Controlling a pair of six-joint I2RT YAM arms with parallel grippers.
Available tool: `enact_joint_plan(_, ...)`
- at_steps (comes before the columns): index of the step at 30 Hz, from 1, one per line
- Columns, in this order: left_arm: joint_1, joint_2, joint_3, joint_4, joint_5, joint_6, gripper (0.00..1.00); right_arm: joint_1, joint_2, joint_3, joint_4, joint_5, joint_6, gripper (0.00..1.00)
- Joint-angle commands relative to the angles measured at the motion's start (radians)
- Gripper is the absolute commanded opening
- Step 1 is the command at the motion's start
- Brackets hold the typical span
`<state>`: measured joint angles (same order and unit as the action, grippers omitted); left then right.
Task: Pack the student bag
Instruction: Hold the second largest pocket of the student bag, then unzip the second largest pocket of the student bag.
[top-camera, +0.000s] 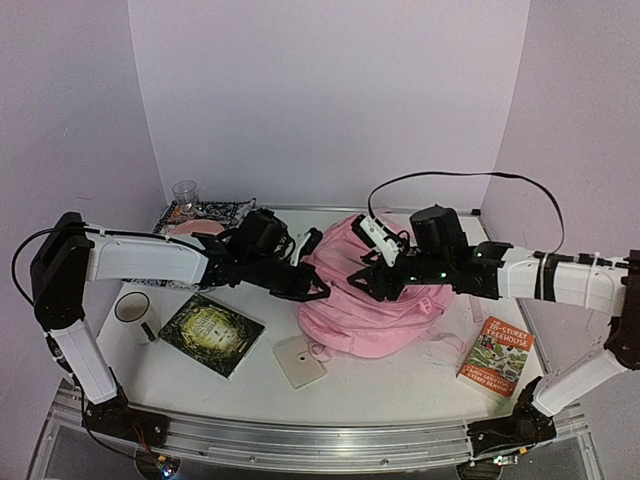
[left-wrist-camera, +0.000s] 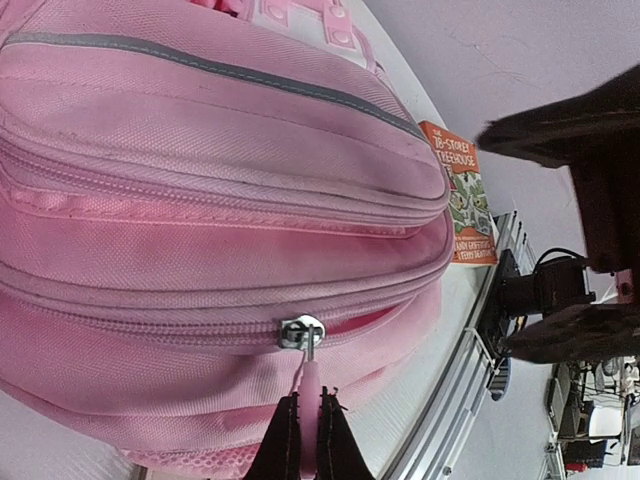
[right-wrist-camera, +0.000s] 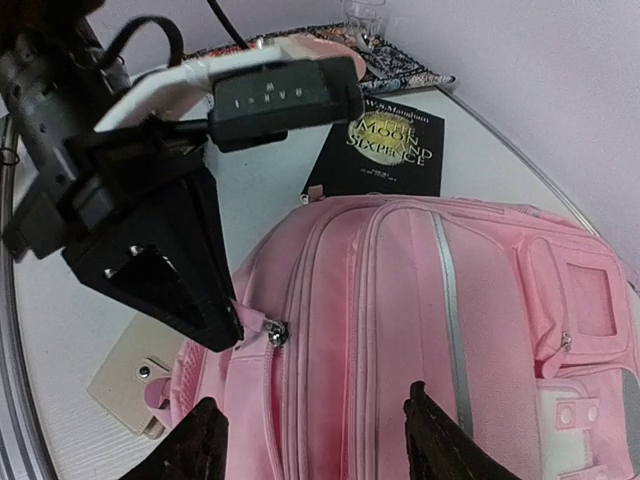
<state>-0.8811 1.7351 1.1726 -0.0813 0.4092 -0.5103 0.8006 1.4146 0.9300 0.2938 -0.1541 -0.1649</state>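
Observation:
The student bag is a large pale-pink backpack lying flat in the middle of the table, and it fills the left wrist view. My left gripper is shut on the pink pull tab of a zipper slider at the bag's left end. The zip to the right of the slider gapes a little. In the top view the left gripper sits at the bag's left edge. My right gripper hangs open just above the bag's top face, nothing between its fingers. It is close to the left gripper.
An orange treehouse book lies right of the bag. A dark green book and a beige card wallet lie at front left. A white mug, a glass and a patterned pouch sit at back left.

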Motion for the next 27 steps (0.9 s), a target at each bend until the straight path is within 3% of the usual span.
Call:
enact_joint_plan(1, -0.002, -0.034, 0.079, 0.067, 0.033, -0.002, 0.00, 0.019, 0.072, 0.054, -0.004, -0.020, -0.026, 0.60)
enact_joint_plan(9, -0.004, -0.041, 0.079, 0.067, 0.046, -0.001, 0.00, 0.040, 0.160, 0.064, -0.002, 0.011, -0.037, 0.57)
enact_joint_plan(12, -0.005, -0.042, 0.084, 0.067, 0.061, -0.001, 0.00, 0.046, 0.189, 0.067, -0.004, 0.069, -0.045, 0.51)
enact_joint_plan(13, -0.006, -0.046, 0.084, 0.067, 0.062, 0.000, 0.00, 0.046, 0.196, 0.066, -0.006, 0.089, -0.048, 0.47)
enact_joint_plan(17, -0.005, -0.075, 0.070, 0.043, -0.003, 0.031, 0.00, 0.045, 0.173, 0.033, -0.008, 0.191, -0.066, 0.13)
enact_joint_plan(19, 0.002, -0.084, 0.065, 0.008, -0.042, 0.048, 0.00, 0.046, 0.138, 0.005, -0.008, 0.217, -0.076, 0.01)
enact_joint_plan(27, 0.113, -0.097, 0.004, -0.051, -0.146, 0.068, 0.00, 0.033, -0.115, -0.133, -0.008, 0.268, -0.120, 0.00)
